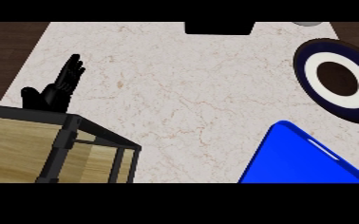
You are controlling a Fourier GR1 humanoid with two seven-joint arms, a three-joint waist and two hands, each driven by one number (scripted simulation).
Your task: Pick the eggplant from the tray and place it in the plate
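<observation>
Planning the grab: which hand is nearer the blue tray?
Only the left hand shows, resting open, fingers up, far across the counter from the blue tray. The right hand is out of view, so I cannot compare.

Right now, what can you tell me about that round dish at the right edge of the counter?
The plate is round and looks glossy, with a dark navy rim, a white ring inside it and a dark brown centre. It lies flat on the pale marble counter, cut off by the view's right edge. Nothing shows on it. The blue tray lies just below it; whether they touch is unclear.
</observation>
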